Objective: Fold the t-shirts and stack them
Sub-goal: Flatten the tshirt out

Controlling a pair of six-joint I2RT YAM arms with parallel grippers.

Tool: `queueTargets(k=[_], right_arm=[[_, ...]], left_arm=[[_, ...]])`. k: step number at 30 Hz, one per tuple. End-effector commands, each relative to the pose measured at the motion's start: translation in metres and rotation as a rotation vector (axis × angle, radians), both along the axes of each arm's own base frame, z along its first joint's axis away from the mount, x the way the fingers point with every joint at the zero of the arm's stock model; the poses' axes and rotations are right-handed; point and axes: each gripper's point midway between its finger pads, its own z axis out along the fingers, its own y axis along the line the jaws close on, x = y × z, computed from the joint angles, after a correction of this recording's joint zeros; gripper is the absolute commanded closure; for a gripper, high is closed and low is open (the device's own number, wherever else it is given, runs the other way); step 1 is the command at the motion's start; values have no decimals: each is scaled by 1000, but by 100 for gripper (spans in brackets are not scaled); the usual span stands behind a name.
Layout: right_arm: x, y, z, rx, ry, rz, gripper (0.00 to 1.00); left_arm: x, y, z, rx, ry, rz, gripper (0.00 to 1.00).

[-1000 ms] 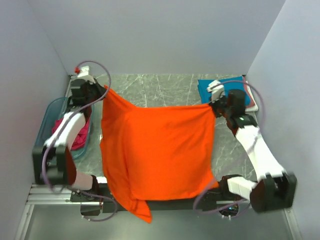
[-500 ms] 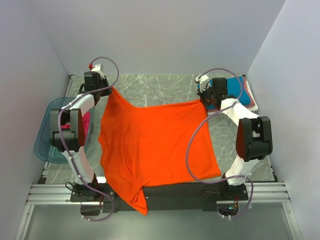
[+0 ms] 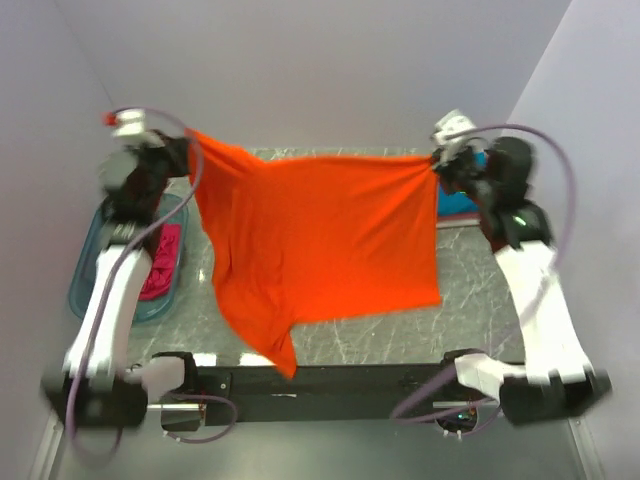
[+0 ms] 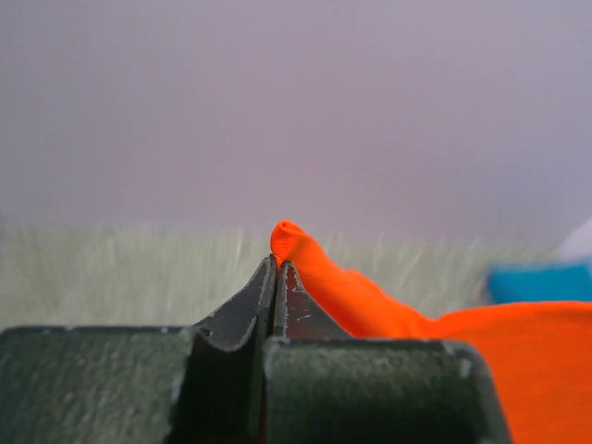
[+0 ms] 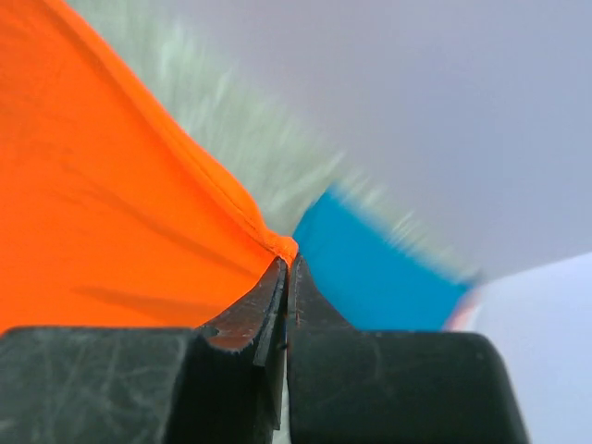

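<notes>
I hold a bright orange short-sleeved cloth t-shirt [image 3: 320, 240] by 2 corners of its upper edge, so it stretches between my 2 arms and hangs as a wide sheet above the grey marbled table [image 3: 475, 295]. My left pincer [image 3: 190, 147] is closed on the shirt's left corner; in the left wrist view its fingers are pressed together with a small fold of orange cloth poking out at the tips. My right pincer [image 3: 437, 166] is closed on the right corner, and the right wrist view shows the hem pinched between the meeting fingers, the cloth running off taut to the left. The upper edge sags slightly between the 2 grips. The shirt's lower left part narrows into a drooping point near the front edge of the table; I cannot tell whether it touches the surface. Behind my right pincer, at the far right of the table, lies a teal blue folded t-shirt [image 3: 452, 200]. On the left, beside my left arm, a translucent blue plastic tub [image 3: 88, 288] holds a magenta t-shirt [image 3: 159, 262].
</notes>
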Motion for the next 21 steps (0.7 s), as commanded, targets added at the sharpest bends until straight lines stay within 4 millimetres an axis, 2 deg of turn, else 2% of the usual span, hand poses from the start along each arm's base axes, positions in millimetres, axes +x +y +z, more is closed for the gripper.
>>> queueTargets(k=[1, 2, 3, 4, 5, 6, 7, 8, 10, 11, 14, 16, 19, 20, 21], right_arm=[[-79, -1, 122, 24, -279, 50, 100], [-96, -2, 137, 35, -298, 43, 100], [-124, -6, 177, 48, -399, 39, 100], [-140, -7, 194, 54, -438, 37, 100], [-156, -9, 205, 67, -457, 35, 100], [-180, -13, 235, 78, -535, 22, 100], [-195, -16, 247, 86, -573, 16, 100], [-217, -18, 266, 100, -625, 10, 100], [-237, -22, 280, 114, -671, -2, 100], [-251, -24, 291, 129, -707, -4, 100], [-273, -33, 310, 146, -786, -41, 100], [-272, -39, 316, 146, -800, -78, 100], [-260, -43, 313, 133, -791, -109, 100], [-242, -44, 302, 117, -761, -125, 100], [-235, -45, 296, 111, -750, -134, 100]], left_arm=[[-90, 11, 134, -42, -410, 68, 100], [-109, 14, 151, -52, -464, 83, 100], [-149, 17, 185, -72, -571, 99, 100], [-168, 18, 198, -82, -619, 104, 100], [-205, 18, 226, -101, -712, 100, 100], [-222, 18, 239, -108, -755, 98, 99], [-237, 17, 250, -115, -791, 89, 99], [-266, 16, 271, -128, -860, 78, 100], [-289, 13, 287, -131, -905, 59, 100], [-308, 12, 301, -132, -949, 49, 100], [-332, 10, 320, -120, -1003, 40, 100], [-335, 9, 326, -107, -1012, 36, 100], [-321, 8, 326, -92, -992, 39, 100], [-304, 7, 317, -83, -956, 35, 100], [-291, 7, 310, -78, -929, 34, 100]])
